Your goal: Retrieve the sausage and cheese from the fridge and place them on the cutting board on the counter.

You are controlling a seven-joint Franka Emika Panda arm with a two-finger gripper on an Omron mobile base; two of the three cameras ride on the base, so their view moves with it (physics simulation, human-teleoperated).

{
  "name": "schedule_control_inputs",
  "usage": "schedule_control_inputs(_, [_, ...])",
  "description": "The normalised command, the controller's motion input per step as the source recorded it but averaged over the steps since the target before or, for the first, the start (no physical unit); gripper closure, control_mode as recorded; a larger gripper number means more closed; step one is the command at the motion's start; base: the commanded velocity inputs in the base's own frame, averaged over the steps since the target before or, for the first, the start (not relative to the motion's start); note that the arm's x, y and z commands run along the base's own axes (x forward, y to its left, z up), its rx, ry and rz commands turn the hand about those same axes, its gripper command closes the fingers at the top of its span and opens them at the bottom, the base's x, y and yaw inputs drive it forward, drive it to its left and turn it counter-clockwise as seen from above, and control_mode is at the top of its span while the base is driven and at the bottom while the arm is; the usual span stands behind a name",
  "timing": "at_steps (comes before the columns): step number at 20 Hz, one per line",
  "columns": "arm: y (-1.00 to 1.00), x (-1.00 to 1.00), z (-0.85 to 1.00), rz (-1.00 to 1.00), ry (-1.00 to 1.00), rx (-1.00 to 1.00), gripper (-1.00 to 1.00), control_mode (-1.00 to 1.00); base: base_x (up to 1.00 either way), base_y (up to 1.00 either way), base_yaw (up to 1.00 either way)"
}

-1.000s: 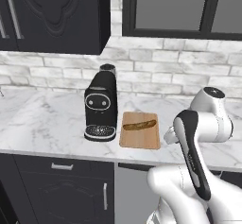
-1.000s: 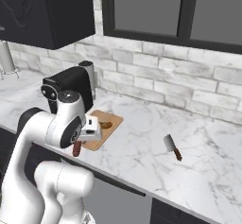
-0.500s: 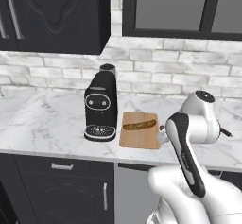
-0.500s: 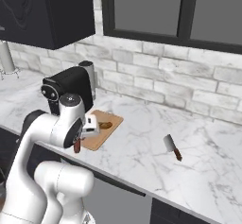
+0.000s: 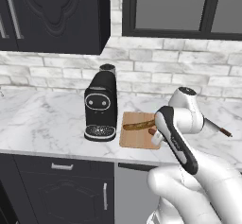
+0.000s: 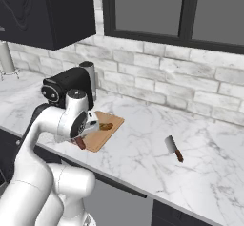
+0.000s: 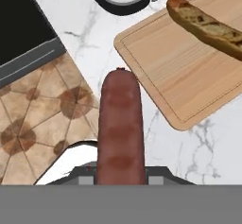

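Observation:
My gripper [image 6: 82, 138] is shut on the sausage [image 7: 119, 124], a reddish-brown cylinder that points away from the hand. It hangs above the counter [image 5: 42, 119], its tip close to the near corner of the cutting board [image 7: 179, 72]. In the right base view the sausage [image 6: 80, 143] sticks down below the hand, beside the board [image 6: 107, 133]. In the left base view the white arm hides most of the sausage [image 5: 152, 131]. The cheese and the fridge are out of view.
A brown bread stick [image 7: 208, 27] lies across the far part of the board. A black coffee machine [image 5: 100, 107] stands right of... left of the board, touching distance from it. A cleaver [image 6: 173, 148] lies on the counter to the right. Tiled floor [image 7: 42, 119] shows below the counter edge.
The arm has swung a little left and toward the board, carrying the sausage with it. The grip is unchanged and the base has stayed put.

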Motion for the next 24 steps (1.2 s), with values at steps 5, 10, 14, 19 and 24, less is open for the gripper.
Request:
schedule_control_inputs(5, [0.1, 0.45, -0.25, 0.21, 0.13, -0.01, 1.0, -1.0, 0.0, 0.0, 0.0])
schedule_control_inputs(10, [0.04, 0.17, -0.44, 0.07, -0.05, -0.01, 1.0, -1.0, 0.0, 0.0, 0.0])
schedule_control_inputs(14, [0.0, 0.43, -0.26, 0.0, 0.0, 0.0, 1.0, -1.0, 0.0, 0.0, 0.0])
schedule_control_inputs(19, [0.02, 0.39, -0.36, 0.0, 0.0, 0.0, 1.0, -1.0, 0.0, 0.0, 0.0])
schedule_control_inputs(24, [0.0, 0.49, -0.22, 0.0, 0.0, 0.0, 1.0, -1.0, 0.0, 0.0, 0.0])
